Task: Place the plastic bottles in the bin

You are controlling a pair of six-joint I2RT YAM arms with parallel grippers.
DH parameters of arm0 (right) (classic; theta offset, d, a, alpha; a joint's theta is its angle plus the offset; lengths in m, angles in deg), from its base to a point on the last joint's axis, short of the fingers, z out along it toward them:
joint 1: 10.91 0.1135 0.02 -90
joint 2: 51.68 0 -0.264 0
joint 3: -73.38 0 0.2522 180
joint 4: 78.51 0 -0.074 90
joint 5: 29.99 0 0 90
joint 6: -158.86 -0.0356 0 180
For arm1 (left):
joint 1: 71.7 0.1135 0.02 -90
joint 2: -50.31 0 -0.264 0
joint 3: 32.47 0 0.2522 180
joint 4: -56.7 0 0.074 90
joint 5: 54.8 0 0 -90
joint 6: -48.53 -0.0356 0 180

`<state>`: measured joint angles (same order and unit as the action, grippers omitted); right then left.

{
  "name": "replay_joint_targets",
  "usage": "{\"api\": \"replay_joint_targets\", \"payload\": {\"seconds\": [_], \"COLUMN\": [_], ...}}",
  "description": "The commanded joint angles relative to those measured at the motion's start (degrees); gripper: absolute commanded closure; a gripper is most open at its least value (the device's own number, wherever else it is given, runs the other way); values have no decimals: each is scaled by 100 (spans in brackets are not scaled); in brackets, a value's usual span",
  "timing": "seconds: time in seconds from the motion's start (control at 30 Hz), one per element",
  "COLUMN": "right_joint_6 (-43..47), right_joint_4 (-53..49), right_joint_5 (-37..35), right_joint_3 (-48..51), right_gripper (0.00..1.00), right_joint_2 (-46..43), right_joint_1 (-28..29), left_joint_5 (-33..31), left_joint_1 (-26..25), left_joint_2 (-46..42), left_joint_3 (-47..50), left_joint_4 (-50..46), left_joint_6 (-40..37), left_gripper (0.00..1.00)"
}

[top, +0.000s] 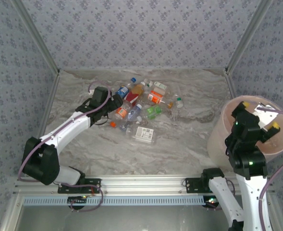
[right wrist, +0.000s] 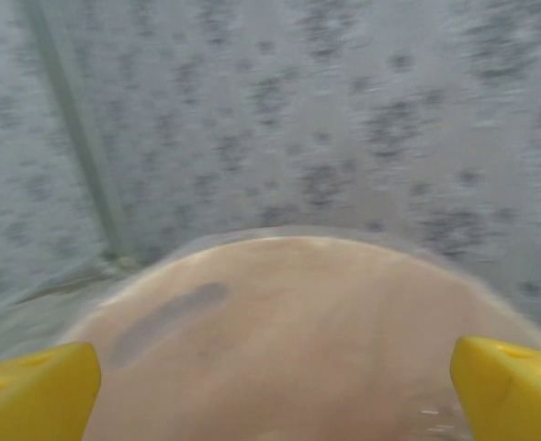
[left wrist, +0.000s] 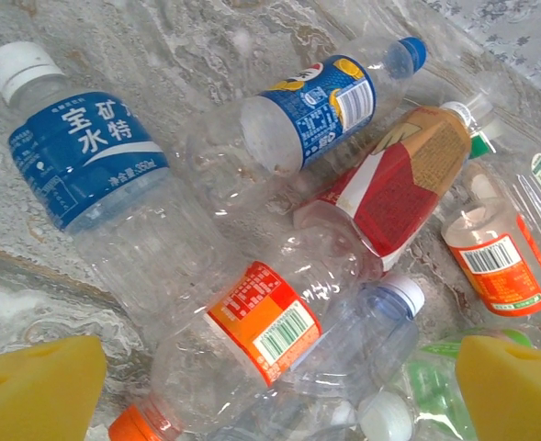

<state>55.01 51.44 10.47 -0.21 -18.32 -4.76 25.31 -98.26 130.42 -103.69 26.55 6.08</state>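
Clear, colour-labelled plastic bottles (left wrist: 268, 323) crowd the marbled bench (top: 184, 142) beneath the spread left hand (left wrist: 279, 386); the right hand (right wrist: 275, 377) gapes above the pink-beige round bin (top: 217, 137).

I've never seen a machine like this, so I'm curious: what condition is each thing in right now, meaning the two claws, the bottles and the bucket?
plastic bottles: lying on their sides, heaped on the table.
bin: upright, open-topped, lined.
left gripper: open, empty, over the plastic bottles.
right gripper: open, empty, above the bin.
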Motion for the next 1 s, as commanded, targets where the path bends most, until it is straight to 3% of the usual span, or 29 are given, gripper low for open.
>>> {"api": "replay_joint_targets", "payload": {"seconds": [0.0, 0.13, 0.23, 0.67, 0.97], "right_joint_6": [-294, -195, -24, 511, 454], "right_joint_4": [424, 1020, 1240, 1572, 1002], "right_joint_5": [1838, 3320, 3851, 3894, 3910], "right_joint_3": [-129, -189, -294, -1018, -1575], "right_gripper": [0, 0, 0, 0, 0], "right_joint_2": [250, 695, 1144, 3270, 4895], "right_joint_1": [154, 437, 799, 2267, 2353], "left_joint_5": [-138, -171, -185, -301, -873], "left_joint_1": [46, 64, 73, 158, 241], "left_joint_2": [-192, -201, -203, -386, -672], "left_joint_3": [100, 114, 116, 408, 551], "left_joint_4": [-128, -139, -155, -62, -402], "left_joint_6": [-24, -1, 10, 258, 286], "left_gripper": [2, 2, 2, 2, 2]}}
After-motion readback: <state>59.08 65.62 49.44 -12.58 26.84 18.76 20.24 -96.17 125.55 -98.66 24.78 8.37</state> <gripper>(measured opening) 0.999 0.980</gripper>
